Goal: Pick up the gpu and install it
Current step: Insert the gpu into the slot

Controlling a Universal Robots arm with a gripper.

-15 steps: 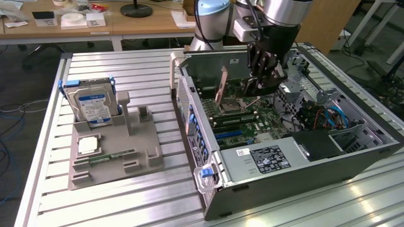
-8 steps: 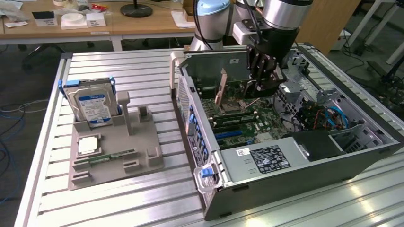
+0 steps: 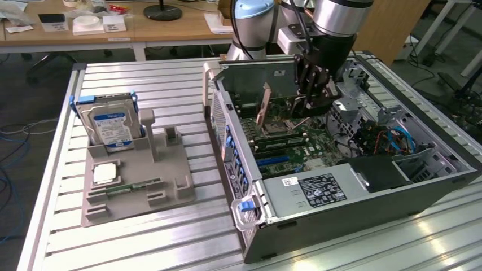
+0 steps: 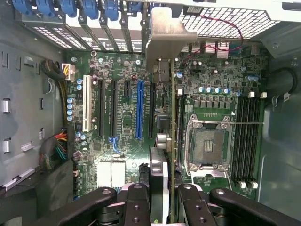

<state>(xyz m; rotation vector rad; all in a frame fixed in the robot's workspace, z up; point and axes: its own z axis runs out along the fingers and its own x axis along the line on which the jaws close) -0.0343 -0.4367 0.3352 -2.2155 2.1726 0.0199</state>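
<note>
Clamped edge-on by the gripper over the motherboard — the gpu, upright inside the computer case. Likely light, stiff, fragile — best held by board edges.

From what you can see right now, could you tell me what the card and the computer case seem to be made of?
The card, edge-on between the fingers of the gripper, looks like circuit board with dark and silvery parts; its end bracket looks like bare, dull grey sheet metal. The computer case seems to be grey sheet metal, judging by its thin, folded walls.
</note>
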